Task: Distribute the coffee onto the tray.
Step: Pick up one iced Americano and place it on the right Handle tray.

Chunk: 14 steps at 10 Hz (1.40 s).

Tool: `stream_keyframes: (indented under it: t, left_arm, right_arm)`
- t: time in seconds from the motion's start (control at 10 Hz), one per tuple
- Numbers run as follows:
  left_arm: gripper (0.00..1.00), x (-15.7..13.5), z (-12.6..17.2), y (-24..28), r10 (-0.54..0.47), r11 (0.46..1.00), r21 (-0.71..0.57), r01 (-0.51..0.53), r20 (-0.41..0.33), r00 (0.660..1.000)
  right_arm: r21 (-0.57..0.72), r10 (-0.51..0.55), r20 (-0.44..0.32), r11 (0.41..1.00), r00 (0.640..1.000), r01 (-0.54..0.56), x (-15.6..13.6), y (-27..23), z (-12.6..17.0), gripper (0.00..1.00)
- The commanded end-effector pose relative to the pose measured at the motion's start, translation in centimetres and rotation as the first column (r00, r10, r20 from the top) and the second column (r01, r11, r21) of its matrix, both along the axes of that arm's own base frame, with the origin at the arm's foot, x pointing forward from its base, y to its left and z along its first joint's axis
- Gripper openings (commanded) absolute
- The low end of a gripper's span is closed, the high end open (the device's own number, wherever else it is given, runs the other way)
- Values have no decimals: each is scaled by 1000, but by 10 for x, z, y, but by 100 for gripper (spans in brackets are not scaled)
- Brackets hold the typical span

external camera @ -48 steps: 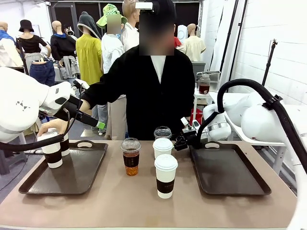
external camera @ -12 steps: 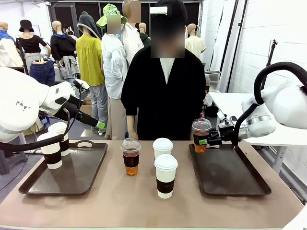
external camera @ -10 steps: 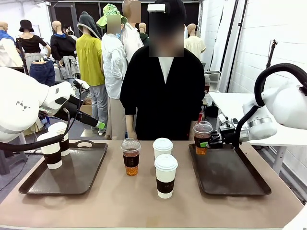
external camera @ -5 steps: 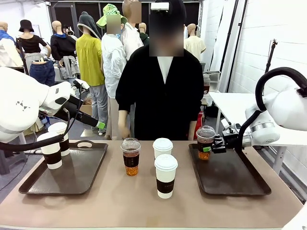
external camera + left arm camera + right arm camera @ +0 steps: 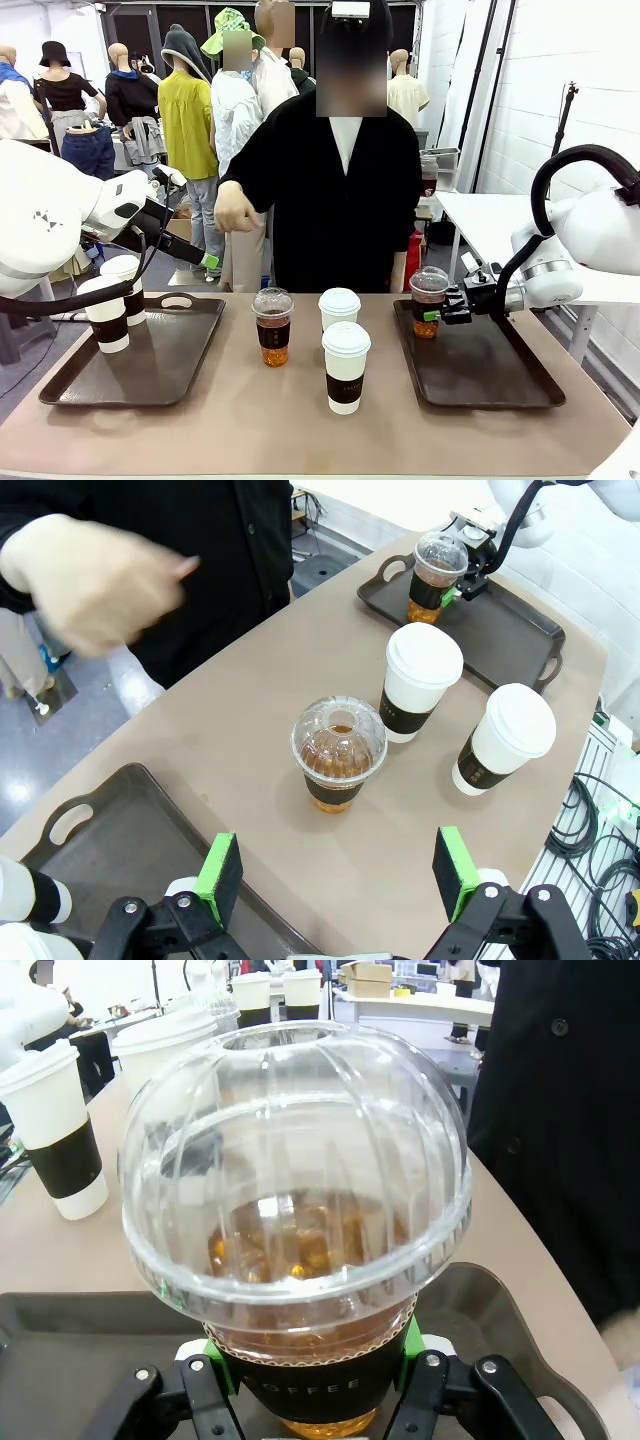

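**Status: coffee distribution**

**Right gripper** (image 5: 433, 314): closed on the dark sleeve of a clear dome-lidded cup (image 5: 428, 298). The right wrist view shows a green pad on either side of the sleeve. The cup is upright with brown drink inside, at the far left corner of the right tray (image 5: 490, 372), close to that tray's handle. I cannot tell whether its base sits on the tray floor or hangs just above it. No other cup stands on this tray.

**Left gripper** (image 5: 336, 858): jaws wide apart, nothing between them. It is held in the air near the left tray (image 5: 180, 365).

**Left tray:** a nearer paper cup (image 5: 105, 315) and a farther paper cup (image 5: 125, 283), both white-lidded, brown-sleeved and upright. They stand close together at the tray's outer end.

**Table** (image 5: 300, 430), between the trays:
- a second dome-lidded cup (image 5: 272, 327)
- a back paper cup (image 5: 339, 308)
- a front paper cup (image 5: 346, 367)

All three are upright and apart from one another.

**Person:** stands at the far side with one hand (image 5: 235, 208) raised, touching nothing.

**Progress (judgement):**
- Two cups are placed.
- A third is at its spot but not yet released.
- Three wait on the table.

That puts the task at roughly the halfway mark. The step in hand appears to be setting down and letting go of the gripped cup. After that, the three table cups need to be shared between the trays.
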<state>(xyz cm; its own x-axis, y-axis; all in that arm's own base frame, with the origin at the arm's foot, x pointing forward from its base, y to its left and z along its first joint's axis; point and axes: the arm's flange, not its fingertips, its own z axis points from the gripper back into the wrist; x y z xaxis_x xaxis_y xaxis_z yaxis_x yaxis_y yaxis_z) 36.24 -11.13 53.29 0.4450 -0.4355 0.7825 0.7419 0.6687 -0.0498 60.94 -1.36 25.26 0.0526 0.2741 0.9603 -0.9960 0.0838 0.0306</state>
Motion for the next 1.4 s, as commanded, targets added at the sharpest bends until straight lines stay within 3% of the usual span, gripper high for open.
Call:
stream_keyframes:
  t: [0.0,0.1,0.2,0.7,1.3]
  left_arm:
    - [100,0,-1,1,-2,1000,-3,2,-6,1000]
    - [100,0,-1,1,-2,1000,-3,2,-6,1000]
    - [100,0,-1,1,-2,1000,-3,2,-6,1000]
    - [100,0,-1,1,-2,1000,-3,2,-6,1000]
    - [100,0,-1,1,-2,1000,-3,2,-6,1000]
  right_arm:
    - [28,6,2,1000,1000,-6,5,0,2,71]
    - [25,5,-9,1000,1000,-5,6,1,2,90]
    - [29,5,-18,1000,1000,-4,7,2,3,100]
    - [32,-22,-61,999,998,24,1,-2,5,100]
    - [57,-134,-86,989,987,139,-27,-45,-1,100]
